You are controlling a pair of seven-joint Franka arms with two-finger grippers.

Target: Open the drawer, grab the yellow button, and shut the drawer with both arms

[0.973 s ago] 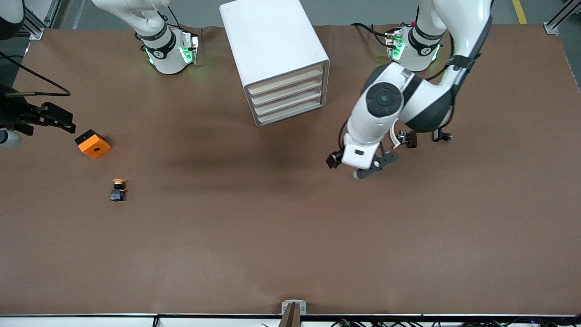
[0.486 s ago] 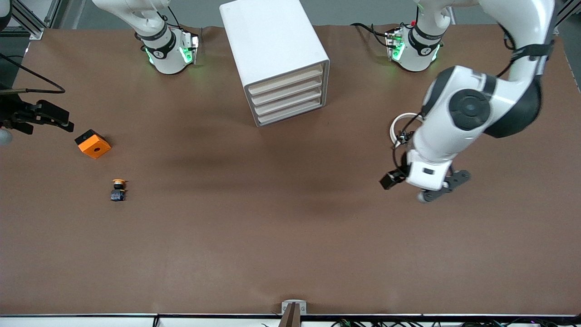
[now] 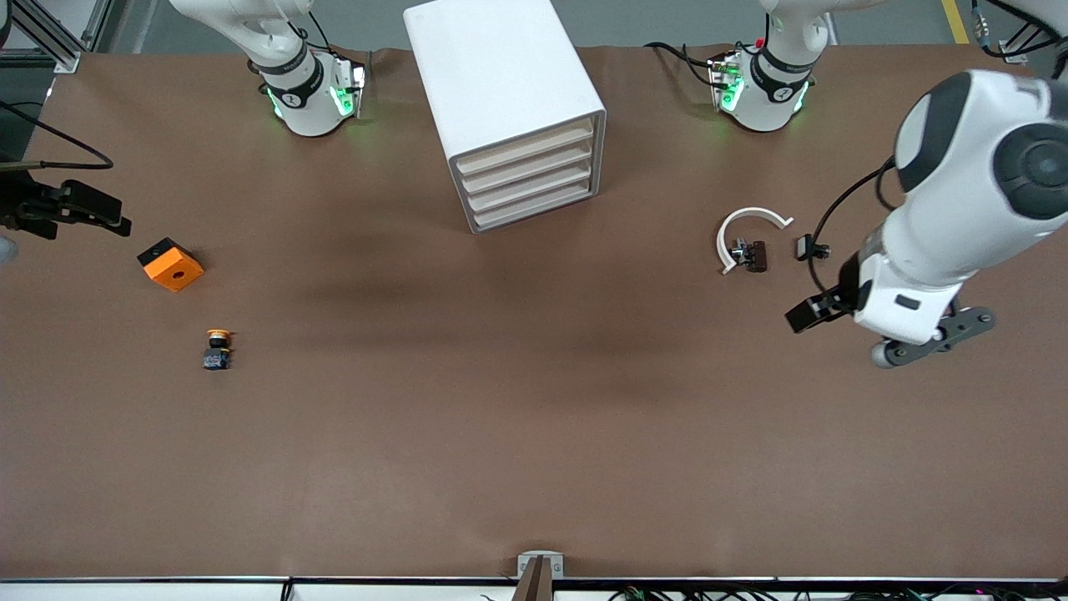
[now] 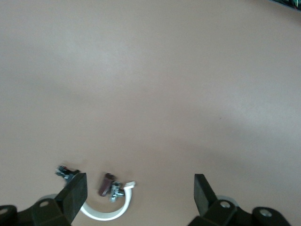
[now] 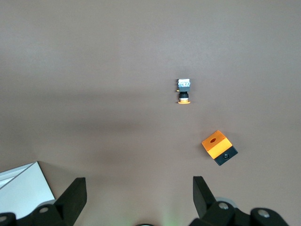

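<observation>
The white cabinet [image 3: 492, 67] stands between the arms' bases; its four drawers [image 3: 527, 175] are all shut. The button [image 3: 217, 349], orange-yellow cap on a dark body, lies on the bare table toward the right arm's end; it also shows in the right wrist view [image 5: 184, 91]. My right gripper [image 5: 138, 190] is open and empty, high over the table's edge by the orange cube; its hand [image 3: 79, 209] shows at the front view's edge. My left gripper [image 4: 138, 190] is open and empty, its hand [image 3: 905, 309] over the table toward the left arm's end.
An orange cube with a hole [image 3: 171, 265] lies beside the button, farther from the front camera. Small black clips with a white curved band [image 3: 747, 242] lie near the left hand and show in the left wrist view [image 4: 108, 202]. A cabinet corner [image 5: 21, 188] shows in the right wrist view.
The left arm has swung away from in front of the cabinet toward its own end of the table, uncovering the clips. The right hand has drifted slightly. Drawers and button have not moved.
</observation>
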